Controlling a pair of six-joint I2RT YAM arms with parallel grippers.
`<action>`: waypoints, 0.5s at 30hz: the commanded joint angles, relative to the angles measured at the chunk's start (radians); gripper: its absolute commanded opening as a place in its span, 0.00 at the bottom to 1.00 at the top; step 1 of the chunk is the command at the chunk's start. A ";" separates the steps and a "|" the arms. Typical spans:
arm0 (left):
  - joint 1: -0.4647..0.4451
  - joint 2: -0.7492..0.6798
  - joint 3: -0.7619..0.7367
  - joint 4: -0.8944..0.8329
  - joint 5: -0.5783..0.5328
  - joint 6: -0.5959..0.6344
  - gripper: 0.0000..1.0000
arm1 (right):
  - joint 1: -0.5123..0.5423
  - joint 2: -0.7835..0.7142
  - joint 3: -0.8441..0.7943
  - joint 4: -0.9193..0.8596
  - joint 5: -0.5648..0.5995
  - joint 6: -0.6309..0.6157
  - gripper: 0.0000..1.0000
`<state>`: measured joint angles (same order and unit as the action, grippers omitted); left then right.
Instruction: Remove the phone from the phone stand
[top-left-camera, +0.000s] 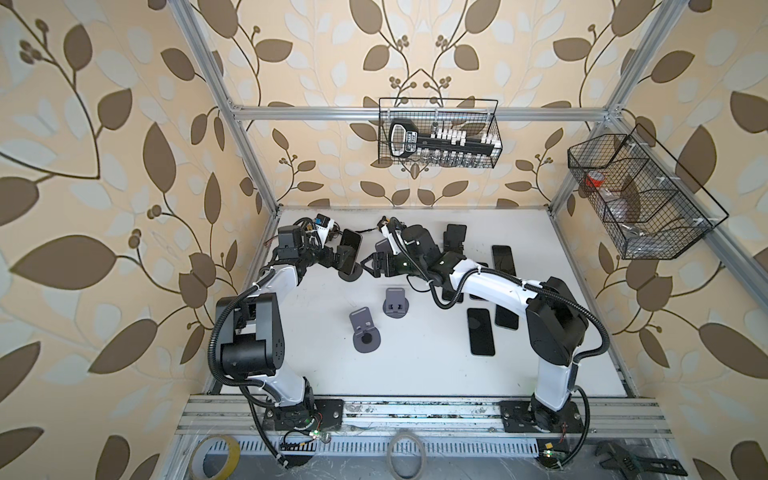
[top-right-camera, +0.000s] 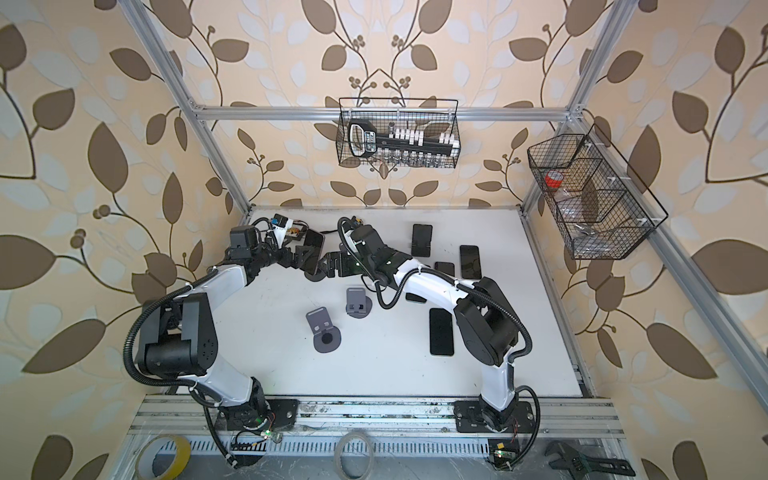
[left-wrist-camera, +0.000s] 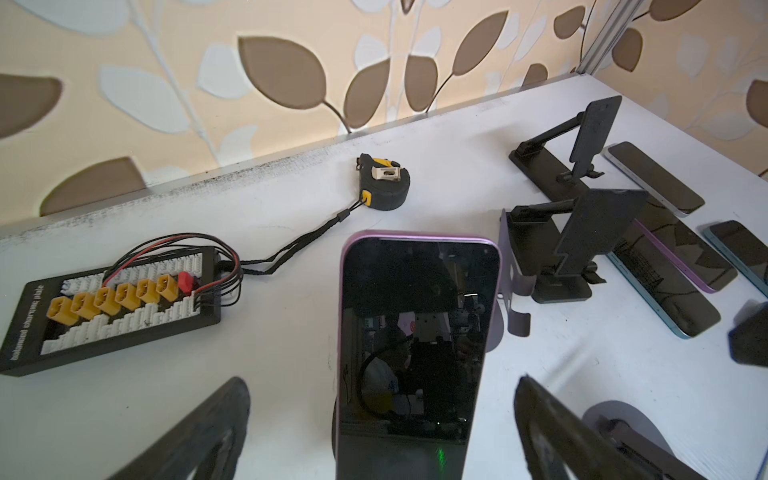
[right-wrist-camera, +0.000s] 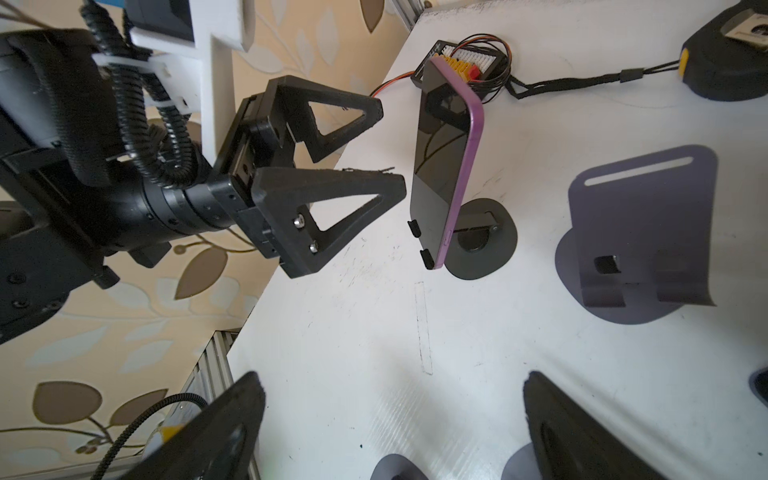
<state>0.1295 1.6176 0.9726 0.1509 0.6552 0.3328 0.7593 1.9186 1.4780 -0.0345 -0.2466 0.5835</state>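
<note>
A purple-edged phone (right-wrist-camera: 444, 166) stands nearly upright on its dark, round-based phone stand (right-wrist-camera: 482, 245) toward the far left of the white desk (top-left-camera: 415, 365). Its lower edge sits in the stand's two small black hooks, and its dark screen faces the left arm.

The left fingers (right-wrist-camera: 332, 208) are spread wide and point at that screen. Seen from the right wrist, their tips stop just short of the glass, one of them very close to it, and neither side edge of the phone is gripped. From the left wrist, the phone rises in the gap between the two fingers, with bare desk showing on either side of it.

The right fingers (right-wrist-camera: 224, 419) are also wide apart and hold nothing. The phone lies ahead of them, outside their gap and apart from both tips. In both top views the two arms close on the stand from opposite sides.

Beyond the phone, near the back wall, sit a black charging board (left-wrist-camera: 112, 303) with yellow plugs and a tape measure (left-wrist-camera: 384, 187). Two empty grey stands (top-left-camera: 360, 318) are mid-desk, and several other phones (top-left-camera: 481, 336) lie flat on the right side.
</note>
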 joint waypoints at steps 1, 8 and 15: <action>-0.012 0.006 0.049 0.043 0.028 0.020 0.99 | 0.005 0.035 0.043 0.001 0.007 0.007 0.97; -0.035 0.021 0.060 0.006 0.011 0.063 0.99 | 0.005 0.044 0.039 0.000 -0.003 0.011 0.96; -0.094 0.042 0.072 -0.039 -0.060 0.127 0.99 | 0.003 0.018 0.020 -0.010 0.004 0.000 0.96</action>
<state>0.0586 1.6455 1.0088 0.1291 0.6247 0.4046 0.7593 1.9453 1.4864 -0.0353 -0.2462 0.5869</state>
